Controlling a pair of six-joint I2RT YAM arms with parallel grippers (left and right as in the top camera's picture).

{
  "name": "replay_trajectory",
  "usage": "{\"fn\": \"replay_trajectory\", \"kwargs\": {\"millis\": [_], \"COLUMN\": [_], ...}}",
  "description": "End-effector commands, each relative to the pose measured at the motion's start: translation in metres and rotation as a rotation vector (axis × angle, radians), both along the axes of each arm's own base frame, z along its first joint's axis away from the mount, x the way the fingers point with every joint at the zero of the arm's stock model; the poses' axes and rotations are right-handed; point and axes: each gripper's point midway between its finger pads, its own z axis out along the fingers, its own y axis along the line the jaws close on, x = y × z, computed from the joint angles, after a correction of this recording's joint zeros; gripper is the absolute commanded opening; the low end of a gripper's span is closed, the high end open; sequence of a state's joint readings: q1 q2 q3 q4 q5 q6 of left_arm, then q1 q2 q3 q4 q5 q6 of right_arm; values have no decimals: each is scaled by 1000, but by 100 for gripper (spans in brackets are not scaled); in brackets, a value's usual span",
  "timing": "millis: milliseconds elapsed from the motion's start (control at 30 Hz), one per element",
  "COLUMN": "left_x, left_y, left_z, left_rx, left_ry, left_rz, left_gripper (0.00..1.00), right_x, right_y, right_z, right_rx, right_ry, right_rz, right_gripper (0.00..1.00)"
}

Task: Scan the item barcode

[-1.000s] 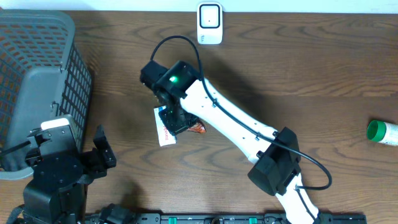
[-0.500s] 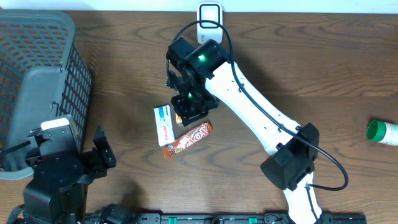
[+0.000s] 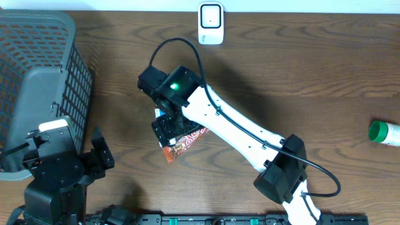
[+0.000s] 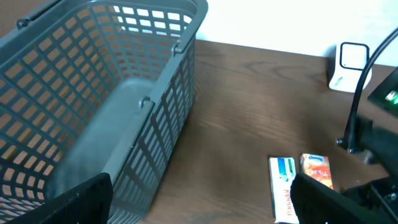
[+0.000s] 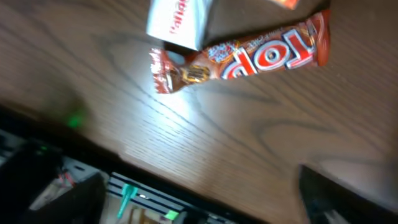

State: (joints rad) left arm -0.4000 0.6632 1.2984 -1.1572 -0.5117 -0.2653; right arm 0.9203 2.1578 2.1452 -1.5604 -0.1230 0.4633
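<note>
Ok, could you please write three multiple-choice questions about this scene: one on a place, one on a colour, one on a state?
1. In the overhead view, where on the table does the grey basket stand?
A. at the left side
B. at the right side
C. in the centre, under the arm

2. What colour is the cap of the bottle at the right edge?
A. red
B. green
C. blue

3. How is the candy bar placed?
A. inside the basket
B. standing on its end
C. lying flat on the table

Answers:
1 A: the basket fills the left side of the overhead view.
2 B: the cap is green and the body is white.
3 C: the right wrist view shows it flat on the wood, and the right gripper is open and not touching it.
</note>
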Motion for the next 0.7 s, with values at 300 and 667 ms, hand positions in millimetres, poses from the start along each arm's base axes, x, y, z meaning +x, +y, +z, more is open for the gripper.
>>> {"fn": "replay_trajectory", "kwargs": {"millis": [300, 667], "left_x": [-1, -3], "left_y": [5, 6], "left_z": [-1, -2], "left_rx": [18, -21], "left_ry": [5, -1], "left_rz": [23, 47], "left_gripper": [91, 91], "right_x": [-15, 13], "right_y": [22, -11], "right_z": [-1, -49], "right_rx": [108, -181], "right_ry": [77, -250], "right_rz": [-45, -98], "right_gripper": [72, 92]}}
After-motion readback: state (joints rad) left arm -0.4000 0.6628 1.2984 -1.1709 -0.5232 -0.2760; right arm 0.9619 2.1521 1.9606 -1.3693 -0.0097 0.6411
